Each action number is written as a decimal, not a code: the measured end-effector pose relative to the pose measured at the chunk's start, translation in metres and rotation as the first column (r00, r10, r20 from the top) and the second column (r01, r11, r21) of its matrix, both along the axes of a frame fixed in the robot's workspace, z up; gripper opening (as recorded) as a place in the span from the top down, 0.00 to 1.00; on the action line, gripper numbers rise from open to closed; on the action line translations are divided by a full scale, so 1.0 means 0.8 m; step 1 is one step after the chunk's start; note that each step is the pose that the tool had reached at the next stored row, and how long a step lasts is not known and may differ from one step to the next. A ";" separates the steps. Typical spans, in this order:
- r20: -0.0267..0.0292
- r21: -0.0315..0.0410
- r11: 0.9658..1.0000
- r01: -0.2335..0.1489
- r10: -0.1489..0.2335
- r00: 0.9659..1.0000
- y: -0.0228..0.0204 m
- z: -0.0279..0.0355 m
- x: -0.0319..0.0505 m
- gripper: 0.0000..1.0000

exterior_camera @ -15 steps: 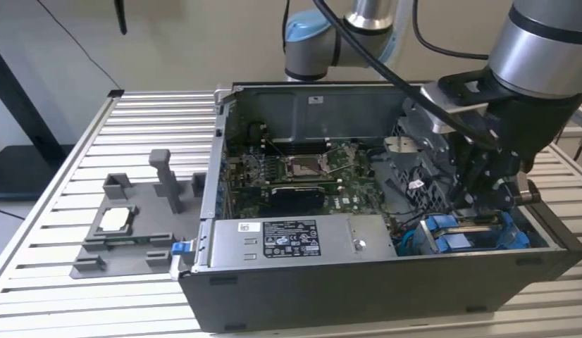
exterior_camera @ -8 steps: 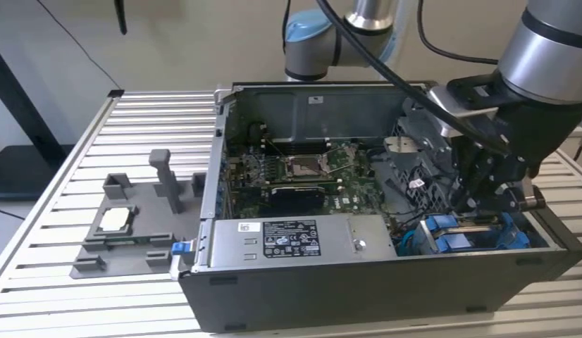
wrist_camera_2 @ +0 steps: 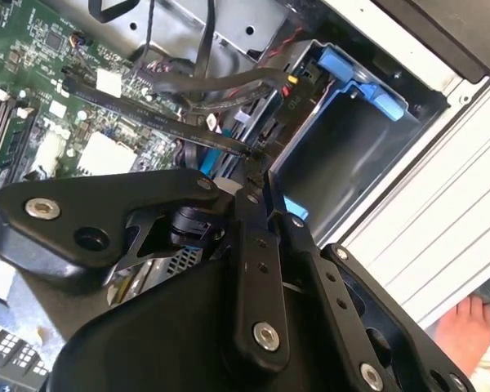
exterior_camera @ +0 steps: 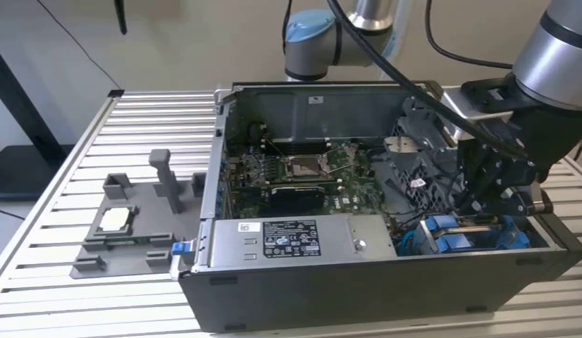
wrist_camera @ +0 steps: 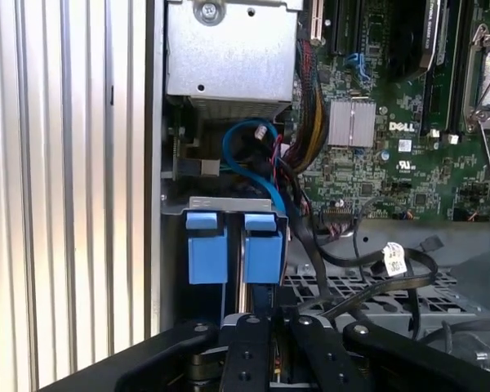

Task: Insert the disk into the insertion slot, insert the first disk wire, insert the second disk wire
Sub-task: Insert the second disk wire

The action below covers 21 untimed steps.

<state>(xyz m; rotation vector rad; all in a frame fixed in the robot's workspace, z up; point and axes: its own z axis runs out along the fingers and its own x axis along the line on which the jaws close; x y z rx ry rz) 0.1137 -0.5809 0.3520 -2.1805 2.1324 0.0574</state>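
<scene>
While the gripper (wrist_camera_2: 257,175) hangs inside the case w/ fingers pinched together, a black cable held between them, the insertion slot (wrist_camera_2: 343,139) lies just beyond its tips — bay's long axis running on ahead.

Black hand (wrist_camera_2: 257,175), blue-edged grey insertion slot (wrist_camera_2: 343,122), green motherboard (wrist_camera: 376,106).

gripper (wrist_camera_2: 257,175) fingertips run behind a black cable in the second wrist view; the cable is pinched between them. gripper body cut off by the frame edge in both wrist views. insertion slot (wrist_camera_2: 351,139) interior dark, its depth unreadable. in the exterior view the arm covers most of the drive cage (exterior_camera: 474,236) (blue tabs alone visible). power supply (wrist_camera: 229,57) cut by the first wrist view's edge.
</scene>
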 end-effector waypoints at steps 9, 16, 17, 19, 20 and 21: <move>-0.044 0.016 1.000 0.000 0.000 0.999 -0.0038 -0.0039 0.014 0.84; -0.066 0.025 1.000 0.003 -0.002 0.998 -0.0061 -0.0049 0.018 0.84; -0.069 0.025 1.000 0.004 -0.002 0.998 -0.0061 -0.0049 0.018 0.84; -0.071 0.026 1.000 0.005 -0.003 0.997 -0.0061 -0.0049 0.018 0.84; -0.073 0.026 1.000 0.005 -0.003 0.997 -0.0062 -0.0049 0.018 0.84; -0.073 0.026 1.000 0.005 -0.003 0.997 -0.0062 -0.0050 0.019 0.84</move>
